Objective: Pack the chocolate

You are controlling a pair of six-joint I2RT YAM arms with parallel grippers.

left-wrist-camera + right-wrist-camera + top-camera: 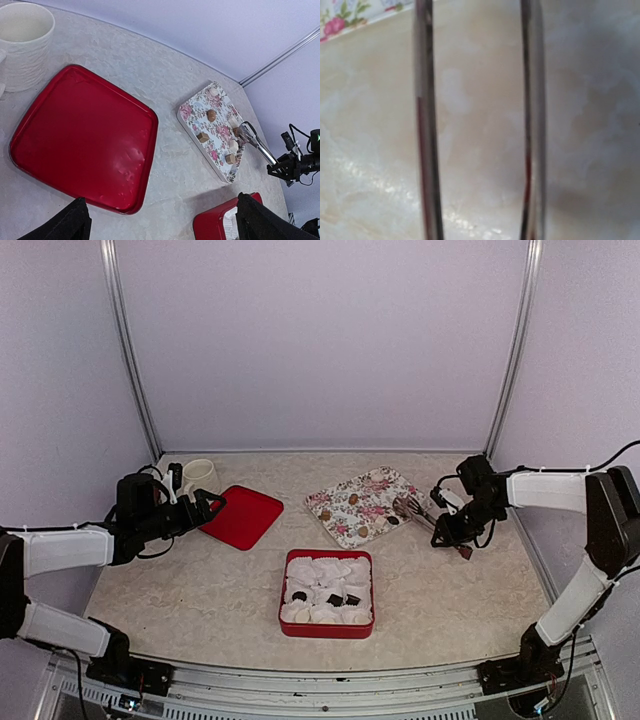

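Several tan and dark chocolates [352, 499] lie on a floral tray [340, 525]; they also show in the left wrist view [202, 137]. A red box [328, 633] of white paper cups [325, 570] holds three dark chocolates [335, 599] in its near rows. My right gripper [450, 528] is shut on metal tongs [420, 510], whose tips rest at the tray's right edge. In the right wrist view the tongs' two arms [426, 125] stand apart over bare table. My left gripper [205, 505] is open and empty above the left edge of a red lid [242, 515].
A white mug [198, 476] stands at the back left beside the red lid [80, 135]. The floral tray [192, 122] lies behind the box [215, 225]. White walls with metal posts close in the table on three sides.
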